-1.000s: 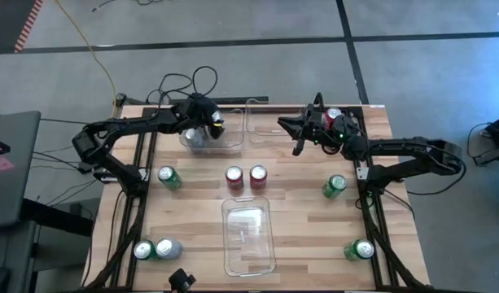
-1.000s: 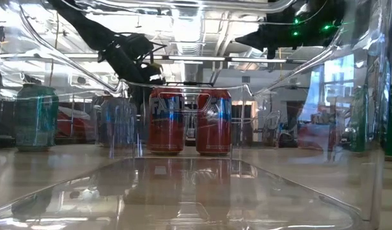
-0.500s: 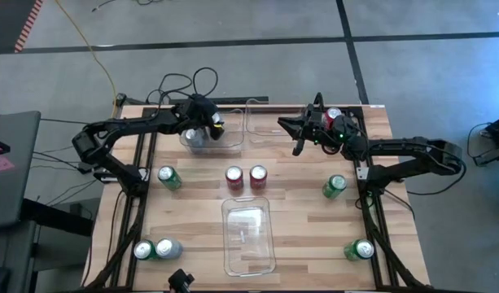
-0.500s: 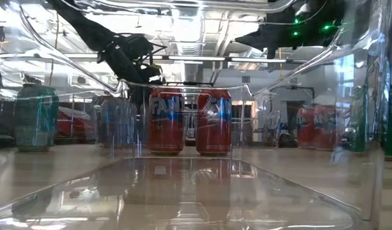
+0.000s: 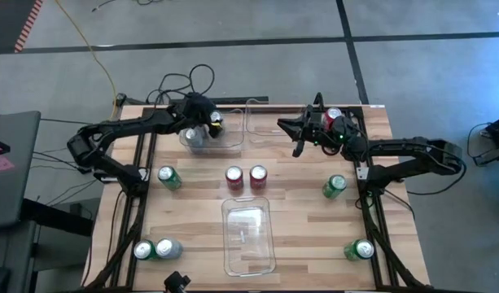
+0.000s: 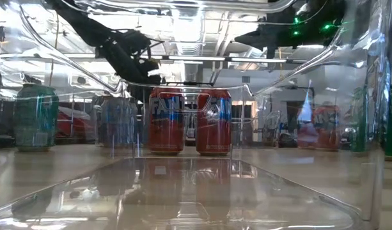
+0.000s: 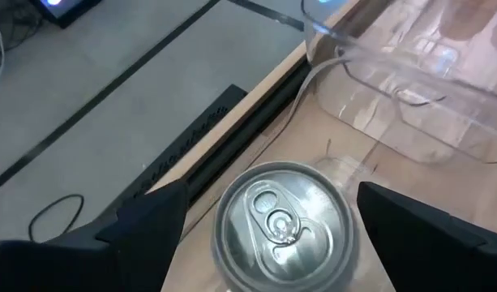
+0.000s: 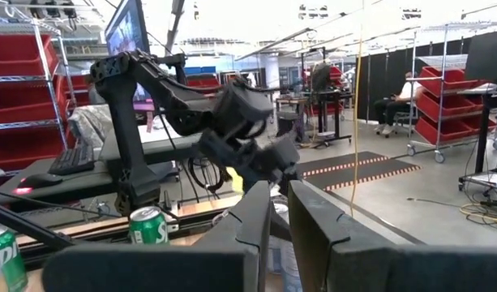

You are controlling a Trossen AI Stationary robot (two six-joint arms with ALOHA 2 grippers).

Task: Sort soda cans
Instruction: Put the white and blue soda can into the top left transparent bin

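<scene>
Nearest the table's front edge, we see a clear bin [image 5: 248, 236] lying empty at the centre; to its left, at the front corner, a green can [image 5: 143, 250] and a silver-grey can [image 5: 167, 248] stand touching, and at the front right corner another green can [image 5: 362, 249] stands alone. Farther back, two red cans [image 5: 234, 176] stand side by side just behind that bin, showing in the low view through its clear walls; a green can [image 5: 168, 177] stands to their left and one more green can [image 5: 334, 186] to their right. At the back left, we find the left gripper [image 5: 202, 119] held over a second clear bin [image 5: 231, 142]; its fingers [image 7: 139, 227] are spread wide, one on each side of a silver can top [image 7: 282, 218] directly below, without touching it. At the back centre a third clear bin [image 5: 260, 124] sits between the arms; just right of it the right gripper [image 5: 297, 135] hangs above the table, its two fingers [image 8: 260, 223] brought nearly together with nothing between them. Behind that wrist, at the back right corner, we make out a red can [image 5: 334, 115], partly hidden by the arm.
</scene>
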